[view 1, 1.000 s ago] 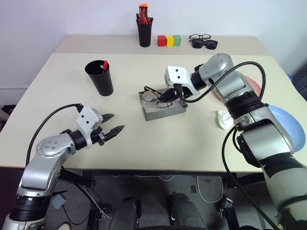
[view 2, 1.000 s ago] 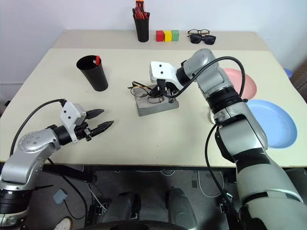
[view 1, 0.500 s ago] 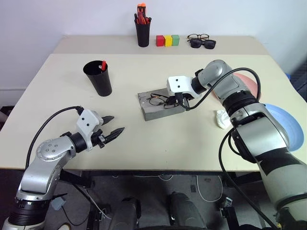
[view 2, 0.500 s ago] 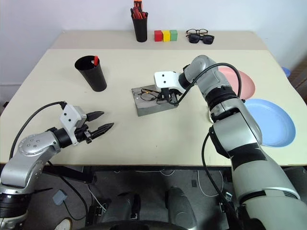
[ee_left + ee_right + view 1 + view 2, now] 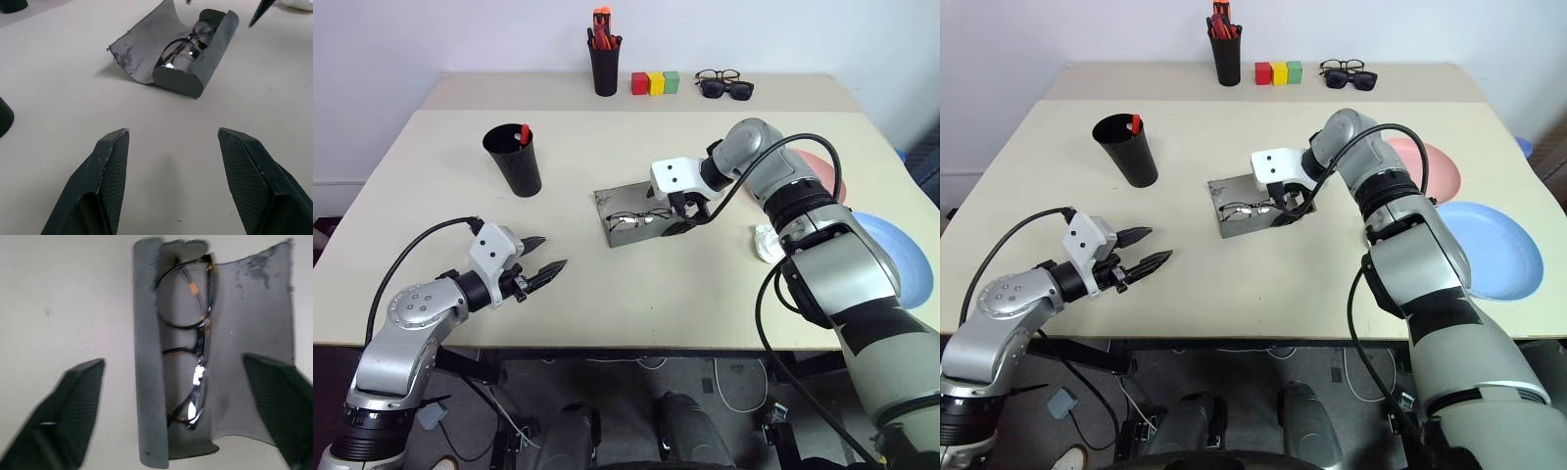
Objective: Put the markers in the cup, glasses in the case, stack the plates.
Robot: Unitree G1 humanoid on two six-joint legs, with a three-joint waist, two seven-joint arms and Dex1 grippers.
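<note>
A: Glasses [image 5: 188, 367] lying in the open case [image 5: 636, 217], mid-worktop [image 5: 607, 294]. Lid not shut.

B: Risk from here?

A: Right pincer [image 5: 1291, 203] right over the case, fingers spread wide either side of it in the wrist view. Holding nothing. Could clip the case wall or a temple on the way out and drag the glasses back out. Likely cause: lifting at an angle instead of straight up.

B: Left side?

A: Left pincer [image 5: 545, 270] hovering low over the near worktop, well apart from everything. Fingers [image 5: 113, 166] parted about halfway, empty.

B: Rest of the task?

A: One red-capped marker [image 5: 523, 133] standing in the cup [image 5: 515, 160]. Can't spot the second. Pink plate [image 5: 1425, 166] and blue plate [image 5: 1494, 250] side by side on the right, not stacked. Crumpled white scrap [image 5: 768, 244] just beside the blue plate, could snag a plate pickup.

B: Distractors?

A: Pen holder [image 5: 605, 61], coloured blocks [image 5: 656, 82], sunglasses [image 5: 729, 87] at the far edge. Wrong-object grab possible if reaching that far.
</note>
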